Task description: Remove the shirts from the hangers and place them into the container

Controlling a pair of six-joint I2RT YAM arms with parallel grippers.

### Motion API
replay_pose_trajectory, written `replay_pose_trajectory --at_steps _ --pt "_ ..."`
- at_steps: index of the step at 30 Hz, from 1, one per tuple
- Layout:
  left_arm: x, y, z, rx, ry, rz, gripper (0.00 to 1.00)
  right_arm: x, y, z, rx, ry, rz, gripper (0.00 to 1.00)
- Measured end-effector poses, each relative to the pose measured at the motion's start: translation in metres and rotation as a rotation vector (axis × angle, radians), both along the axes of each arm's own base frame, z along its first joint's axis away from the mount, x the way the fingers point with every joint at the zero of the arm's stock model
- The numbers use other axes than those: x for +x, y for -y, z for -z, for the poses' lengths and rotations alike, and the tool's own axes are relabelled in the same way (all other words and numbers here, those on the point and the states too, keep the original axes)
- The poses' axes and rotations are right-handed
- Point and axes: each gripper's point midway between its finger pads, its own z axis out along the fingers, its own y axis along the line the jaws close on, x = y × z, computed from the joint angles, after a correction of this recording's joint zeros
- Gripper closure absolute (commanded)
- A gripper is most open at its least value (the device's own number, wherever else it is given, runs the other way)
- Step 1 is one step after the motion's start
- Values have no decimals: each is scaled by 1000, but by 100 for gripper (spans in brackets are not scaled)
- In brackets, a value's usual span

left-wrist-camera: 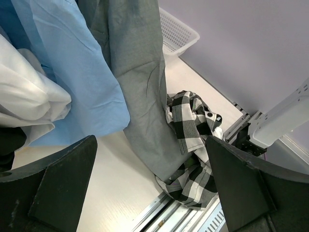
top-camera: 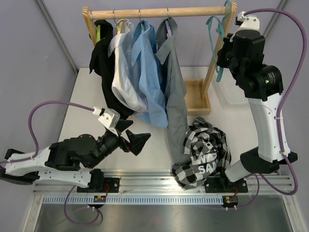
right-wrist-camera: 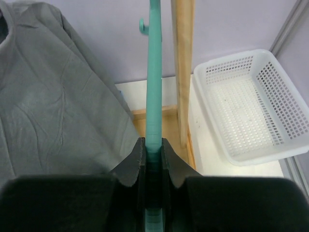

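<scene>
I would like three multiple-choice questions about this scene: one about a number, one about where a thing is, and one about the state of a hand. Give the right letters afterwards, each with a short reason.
1. How many shirts hang on the rail? A two; B four; C six.
2. Where is the checked shirt? A draped over the left arm; B hanging on the rail; C heaped on the table by the right arm's base.
3. What is the right hand doing? A shut on the teal hanger; B wide open and empty; C shut on a sleeve.

Answers: 1 B, as the black shirt, white shirt, light blue shirt and grey shirt hang there. 2 C, as the top view shows it crumpled in front of that base. 3 A, as its fingers pinch the hanger between them.
</scene>
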Motion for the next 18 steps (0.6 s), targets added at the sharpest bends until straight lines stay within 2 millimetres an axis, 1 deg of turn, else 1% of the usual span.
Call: replay_pose_trajectory --at_steps 3,5,11,13,18 --pt "0 4 3 16 0 0 1 -3 5 -5 2 19 23 100" --pt "0 5 5 20 -2 0 1 -4 8 -5 0 21 31 100" --pt "0 6 5 9 -13 -1 1 -2 6 5 -13 -5 29 100" --pt "-1 5 4 2 -16 -2 1 -2 5 6 -15 -7 23 100" --pt "-1 4 4 1 -17 -2 1 0 -2 13 -18 -28 -19 100"
